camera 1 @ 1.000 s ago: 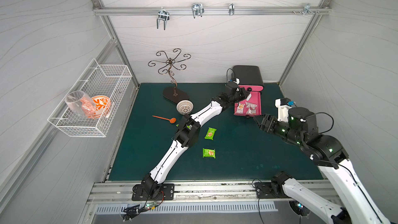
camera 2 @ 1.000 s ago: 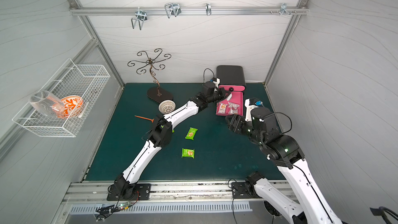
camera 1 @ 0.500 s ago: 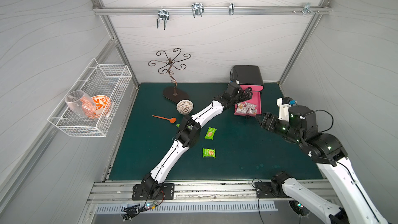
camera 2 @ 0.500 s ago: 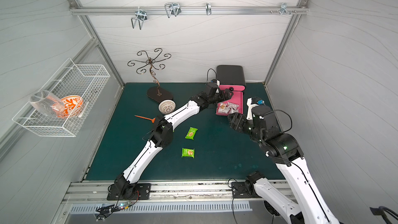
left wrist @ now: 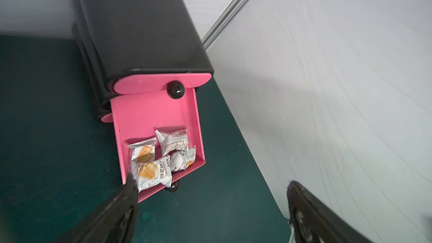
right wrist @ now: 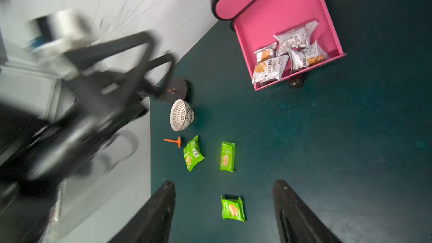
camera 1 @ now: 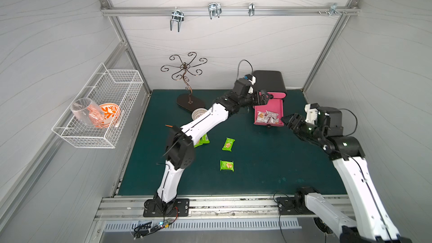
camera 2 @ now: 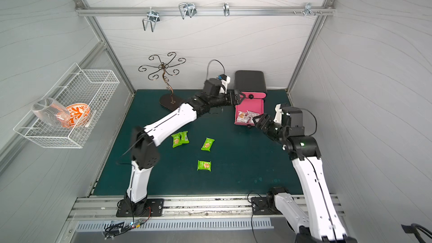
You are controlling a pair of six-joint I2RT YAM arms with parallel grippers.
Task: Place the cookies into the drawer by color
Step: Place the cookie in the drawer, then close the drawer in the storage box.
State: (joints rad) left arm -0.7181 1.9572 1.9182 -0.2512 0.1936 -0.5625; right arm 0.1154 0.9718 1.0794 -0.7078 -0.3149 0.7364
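Note:
The drawer (camera 1: 268, 107) is a pink tray pulled out of the black chest (camera 1: 268, 81) at the back right. It holds several white cookies (camera 1: 267, 116) (camera 2: 246, 116) (left wrist: 163, 157) (right wrist: 287, 52). Green cookies lie on the mat: one (camera 1: 228, 144), one (camera 1: 226, 165) nearer the front, and two together (camera 2: 180, 138) beside my left forearm. My left gripper (camera 1: 261, 98) (left wrist: 211, 182) is open and empty above the tray's back left corner. My right gripper (camera 1: 288, 122) (right wrist: 224, 183) is open and empty just right of the tray's front.
A white wire basket (camera 1: 100, 113) on the left wall holds a glass and an orange bowl. A curly metal stand (camera 1: 187, 82), a white perforated dome (camera 1: 198, 114) and an orange spoon (right wrist: 174, 140) sit at the back left of the mat. The right wall is close to the chest.
My left gripper, shut a second ago, has opened above the pulled-out tray. My right gripper has drifted slightly toward the back, staying open.

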